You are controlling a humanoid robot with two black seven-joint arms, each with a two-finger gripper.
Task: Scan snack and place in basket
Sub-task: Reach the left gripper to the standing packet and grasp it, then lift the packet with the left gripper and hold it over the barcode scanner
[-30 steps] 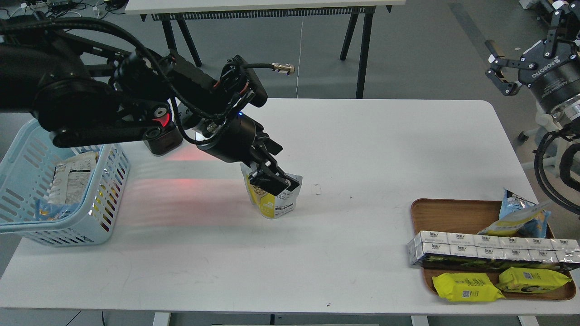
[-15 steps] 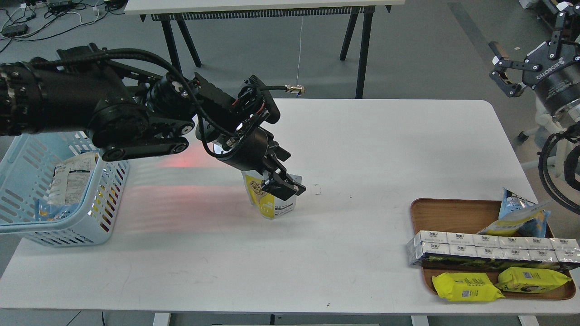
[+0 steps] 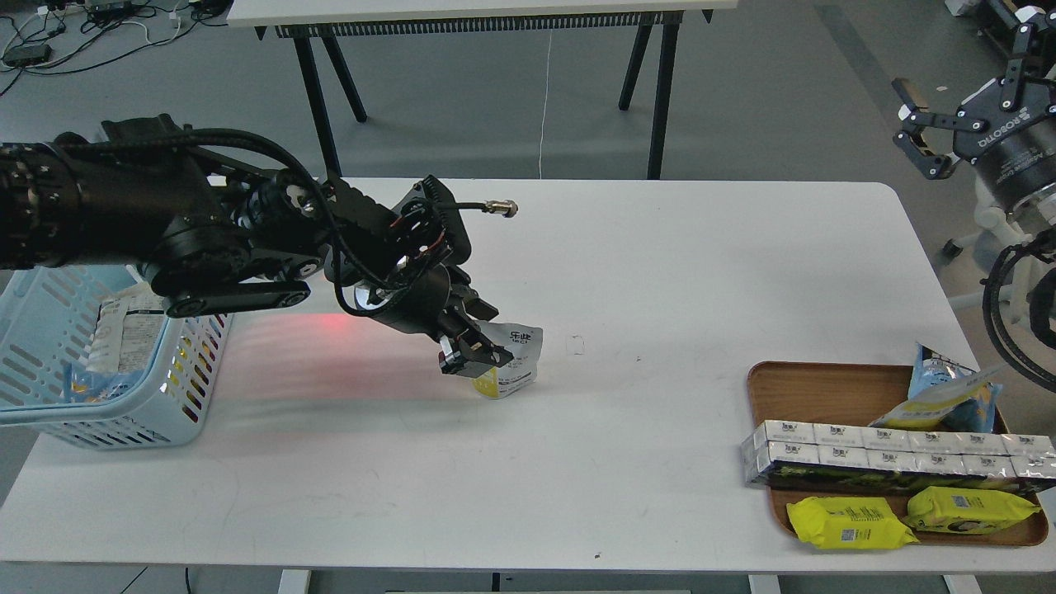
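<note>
The snack (image 3: 516, 363), a small pouch with a white top and yellow lower part, stands a little left of the table's middle, its top leaning right. My left gripper (image 3: 474, 356) reaches in from the left and sits low against the pouch's left side, fingers closed on it. The pouch's bottom rests on the table. The light blue basket (image 3: 194, 388) stands at the table's left edge, partly behind my left arm, with a few packets inside. My right gripper (image 3: 910, 128) is open and empty, raised beyond the table's right edge.
A brown wooden tray (image 3: 813, 384) at the front right holds white cartons, two flat yellow packets and a blue-and-yellow bag. A red glow (image 3: 330, 323) lies on the table beside the basket. A black-legged table (image 3: 652, 91) stands behind.
My left arm has dropped lower and drawn back to the left, and the gripper went from the pouch's top to its left side. The pouch's top now leans right. The right gripper has barely shifted.
</note>
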